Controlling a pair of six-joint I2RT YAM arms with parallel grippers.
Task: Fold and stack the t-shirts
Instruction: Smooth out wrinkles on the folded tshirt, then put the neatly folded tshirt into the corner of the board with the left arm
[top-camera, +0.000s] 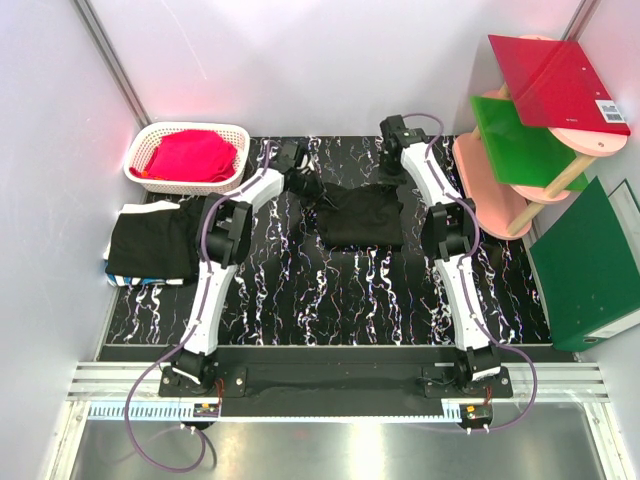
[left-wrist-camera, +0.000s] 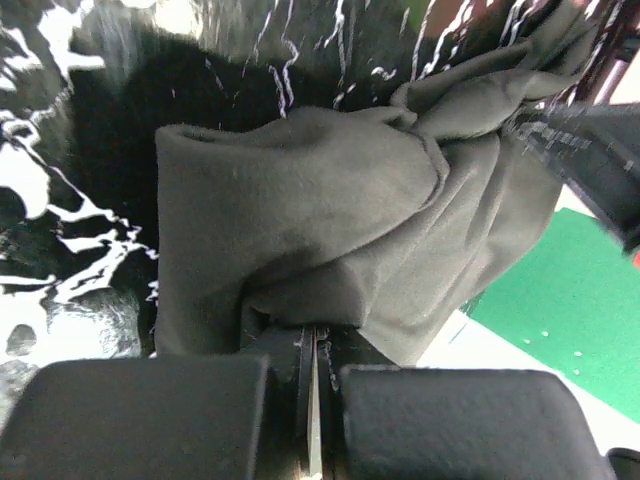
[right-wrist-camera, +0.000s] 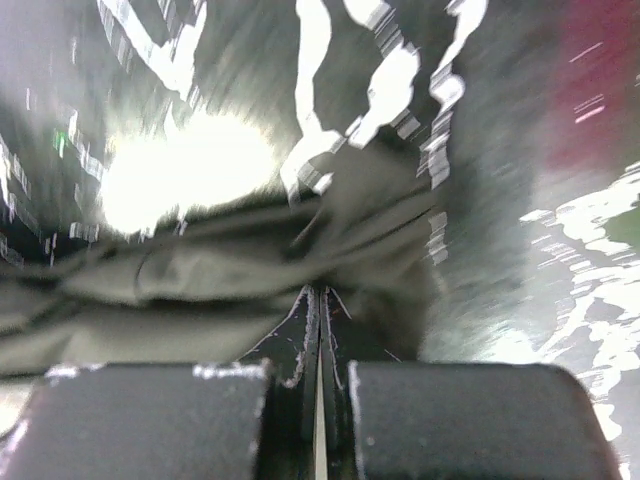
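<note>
A black t-shirt lies bunched in the middle of the black marbled table, with its far edge lifted. My left gripper is shut on its far left part; in the left wrist view the cloth hangs in folds from the closed jaws. My right gripper is shut on its far right part; in the blurred right wrist view the cloth stretches to the left. A stack of folded black shirts lies at the left edge, with blue and white showing at its bottom.
A white basket with bright pink cloth stands at the back left. A pink shelf stand holding red and green folders stands at the right. A green binder leans beside it.
</note>
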